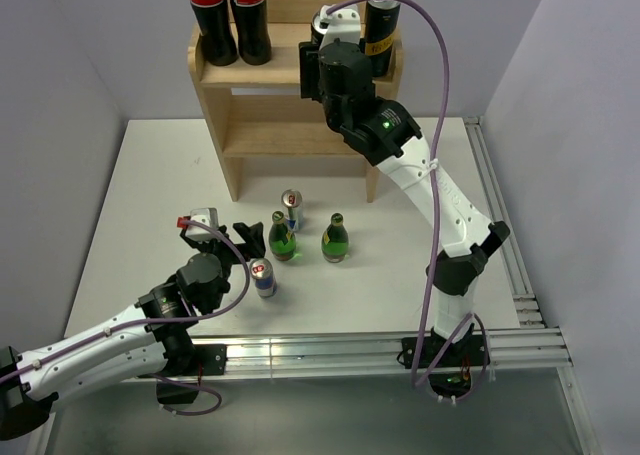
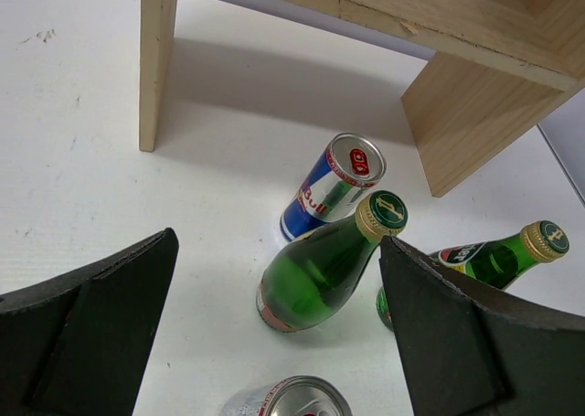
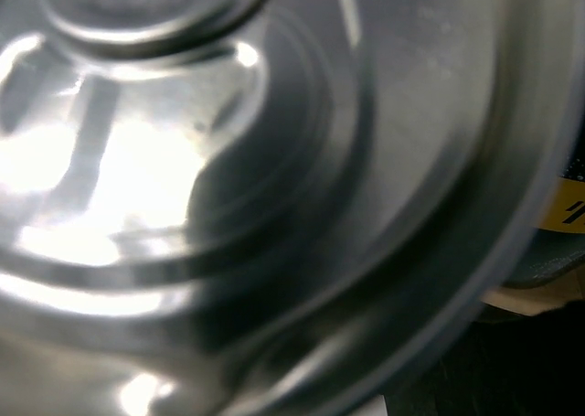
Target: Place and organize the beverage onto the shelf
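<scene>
Crowning the shelf: cola bottles, a black can; left gripper spread wide, right gripper: closed on a can.

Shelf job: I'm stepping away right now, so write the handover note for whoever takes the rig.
Left gripper open, jaws framing a green bottle on the table.
Right gripper at the shelf top tier, gripping a silver-topped can.
Done: two Coca-Cola bottles and a black can on the top tier.
To do: that bottle, a second green bottle, two Red Bull cans.
</scene>
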You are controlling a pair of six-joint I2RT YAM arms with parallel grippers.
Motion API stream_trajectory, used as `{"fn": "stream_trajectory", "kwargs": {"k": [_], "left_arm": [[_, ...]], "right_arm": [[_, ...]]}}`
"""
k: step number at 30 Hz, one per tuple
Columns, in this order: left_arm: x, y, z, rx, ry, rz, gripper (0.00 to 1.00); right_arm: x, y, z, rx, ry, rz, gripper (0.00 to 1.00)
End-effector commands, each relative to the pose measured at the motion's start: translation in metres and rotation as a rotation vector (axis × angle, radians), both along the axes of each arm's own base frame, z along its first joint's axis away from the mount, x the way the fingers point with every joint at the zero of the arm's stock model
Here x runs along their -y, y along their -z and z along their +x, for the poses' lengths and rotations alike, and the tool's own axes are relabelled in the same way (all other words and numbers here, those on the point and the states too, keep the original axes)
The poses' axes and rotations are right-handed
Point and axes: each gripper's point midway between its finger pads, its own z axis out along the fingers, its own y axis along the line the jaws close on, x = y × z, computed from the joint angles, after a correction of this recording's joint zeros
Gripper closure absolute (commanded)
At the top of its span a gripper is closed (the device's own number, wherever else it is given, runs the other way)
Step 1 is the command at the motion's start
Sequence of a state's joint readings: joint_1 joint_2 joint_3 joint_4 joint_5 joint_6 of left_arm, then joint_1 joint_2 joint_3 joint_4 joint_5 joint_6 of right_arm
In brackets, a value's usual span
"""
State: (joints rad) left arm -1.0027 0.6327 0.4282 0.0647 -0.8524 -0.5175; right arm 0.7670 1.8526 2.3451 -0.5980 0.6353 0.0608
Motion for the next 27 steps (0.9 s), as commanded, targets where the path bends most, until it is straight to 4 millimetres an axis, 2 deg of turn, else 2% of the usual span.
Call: {"fn": "stream_trajectory", "kwargs": {"k": [1, 13, 19, 21, 22, 24, 25, 27], "left_arm": [[0.002, -0.001, 0.000, 0.002, 0.006, -0.022, 0.01], [0.002, 0.001, 0.000, -0.003, 0.006, -0.021, 0.01], [0.002, 0.001, 0.000, -0.002, 0.006, -0.021, 0.01], [0.002, 0.002, 0.000, -0.003, 0.006, -0.021, 0.00], [0.002, 0.002, 0.000, -0.004, 0.007, -0.020, 0.01], [0.003, 0.002, 0.000, -0.005, 0.009, -0.022, 0.01], [0.002, 0.002, 0.000, -0.004, 0.007, -0.022, 0.01], [0.002, 0.001, 0.000, -0.003, 0.007, -0.023, 0.01]], "right_arm": [[0.011, -0.045, 0.008, 0.132, 0.033, 0.111, 1.00], [0.023, -0.013, 0.052, 0.095, 0.091, 0.131, 1.00], [0.020, 0.001, 0.053, 0.065, 0.083, 0.138, 0.99], [0.020, 0.003, 0.053, 0.058, 0.084, 0.145, 0.91], [0.021, 0.004, 0.053, 0.055, 0.086, 0.147, 0.77], [0.018, 0.007, 0.052, 0.047, 0.076, 0.150, 0.54], [0.019, 0.007, 0.051, 0.044, 0.075, 0.151, 0.39], [0.018, 0.009, 0.052, 0.039, 0.069, 0.154, 0.31]]}}
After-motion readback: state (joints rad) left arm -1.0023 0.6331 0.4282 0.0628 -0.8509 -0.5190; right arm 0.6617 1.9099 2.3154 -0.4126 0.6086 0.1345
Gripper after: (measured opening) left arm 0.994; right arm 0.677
